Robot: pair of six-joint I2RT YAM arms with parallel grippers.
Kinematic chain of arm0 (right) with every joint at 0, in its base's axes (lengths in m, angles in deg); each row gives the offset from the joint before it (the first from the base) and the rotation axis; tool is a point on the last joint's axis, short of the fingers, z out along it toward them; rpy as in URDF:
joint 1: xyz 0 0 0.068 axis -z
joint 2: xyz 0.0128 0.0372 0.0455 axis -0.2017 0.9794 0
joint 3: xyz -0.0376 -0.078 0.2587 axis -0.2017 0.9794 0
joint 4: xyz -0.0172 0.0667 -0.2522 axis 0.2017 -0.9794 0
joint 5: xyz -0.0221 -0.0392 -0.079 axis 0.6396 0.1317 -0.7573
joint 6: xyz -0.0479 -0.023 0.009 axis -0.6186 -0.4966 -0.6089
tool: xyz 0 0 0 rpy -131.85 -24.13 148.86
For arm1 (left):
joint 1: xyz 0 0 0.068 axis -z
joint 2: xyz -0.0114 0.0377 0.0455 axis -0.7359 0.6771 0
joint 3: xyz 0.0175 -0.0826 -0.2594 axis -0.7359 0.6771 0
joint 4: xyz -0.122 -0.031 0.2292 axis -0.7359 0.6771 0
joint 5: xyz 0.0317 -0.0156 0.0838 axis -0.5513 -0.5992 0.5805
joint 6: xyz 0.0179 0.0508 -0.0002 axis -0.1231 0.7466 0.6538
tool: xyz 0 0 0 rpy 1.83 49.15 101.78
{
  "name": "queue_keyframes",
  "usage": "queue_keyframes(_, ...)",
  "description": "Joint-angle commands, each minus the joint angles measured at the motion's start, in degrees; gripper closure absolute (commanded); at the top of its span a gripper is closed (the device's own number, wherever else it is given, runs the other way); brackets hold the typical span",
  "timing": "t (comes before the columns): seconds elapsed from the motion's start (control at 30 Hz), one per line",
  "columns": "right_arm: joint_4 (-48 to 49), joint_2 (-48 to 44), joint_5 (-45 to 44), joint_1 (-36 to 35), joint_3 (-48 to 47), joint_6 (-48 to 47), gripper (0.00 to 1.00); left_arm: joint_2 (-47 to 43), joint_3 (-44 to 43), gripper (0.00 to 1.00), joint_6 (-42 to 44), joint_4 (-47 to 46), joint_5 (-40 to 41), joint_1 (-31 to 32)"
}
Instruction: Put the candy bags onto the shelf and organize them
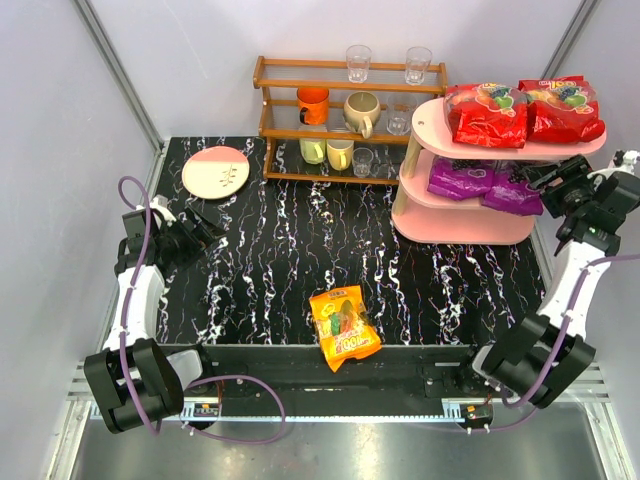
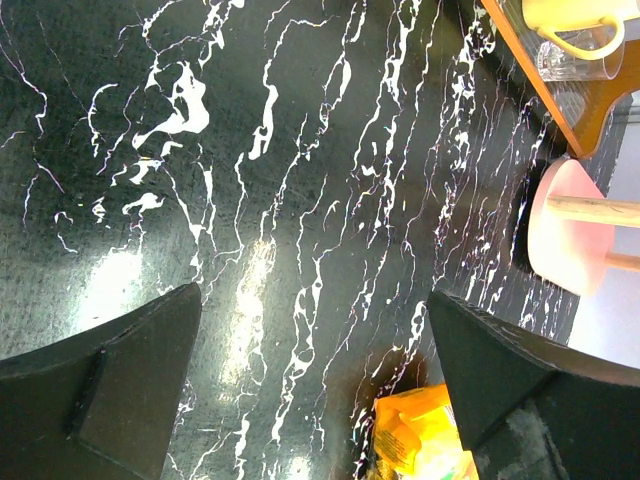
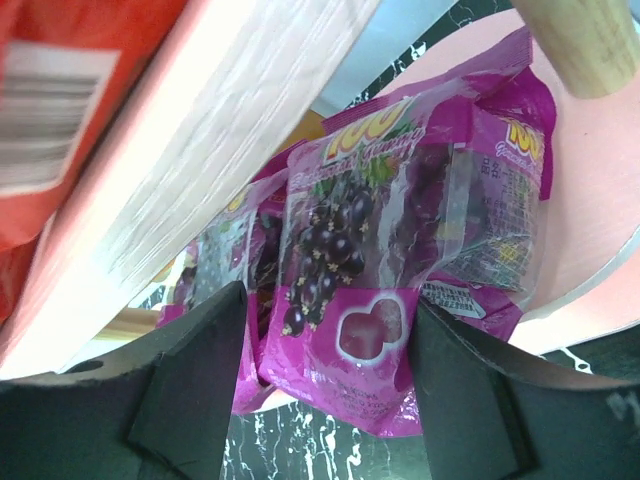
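1. The orange candy bag point(image 1: 343, 327) lies flat on the table point(image 1: 280, 260). It is well apart from the shelf point(image 1: 450, 228), to the shelf's near left at the table's front edge.
2. Its long axis runs near-to-far, with the far end leaning a little to the left. The printed face is up, glossy, with a fruit picture and a large "100" toward the near end.
3. On the shelf's top board the left red bag point(image 1: 487, 112) and the right red bag point(image 1: 562, 108) lie side by side. Their long axes run across the board, front to back. Both are shiny and crinkled, fruit pictures up.
4. On the shelf's middle board the left purple bag point(image 1: 460, 178) and the right purple bag point(image 1: 512, 192) overlap, also lying front to back across the board.
5. The right wrist view shows a purple bag with dark berries, a yellow "100" and a heart-shaped clear window.
6. The right gripper point(image 1: 552, 187) is at the shelf's right end, level with the middle board. Its fingers point(image 3: 190, 400) are spread wide on either side of that bag's edge; I cannot tell whether they touch it.
7. The left gripper point(image 1: 203, 232) is far to the shelf's left, over the table, jaws wide apart.
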Motion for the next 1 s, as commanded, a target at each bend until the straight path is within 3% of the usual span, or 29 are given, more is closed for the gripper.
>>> queue_keyframes(0.0,6.0,-5.6,-0.1,-0.5,2.3,4.4,0.28,-0.6,0.1,0.01,-0.8,-2.8,-1.9,-0.4)
queue_keyframes(0.17,5.2,-7.0,-0.8,-0.5,3.2,4.6,0.27,-0.5,-0.1,0.01,-0.8,-3.0,-1.9,-0.4)
queue_keyframes(0.97,-1.1,-11.8,-20.9,-0.4,6.2,6.7,0.20,-1.0,-0.1,0.01,0.2,-1.6,1.3,-0.5)
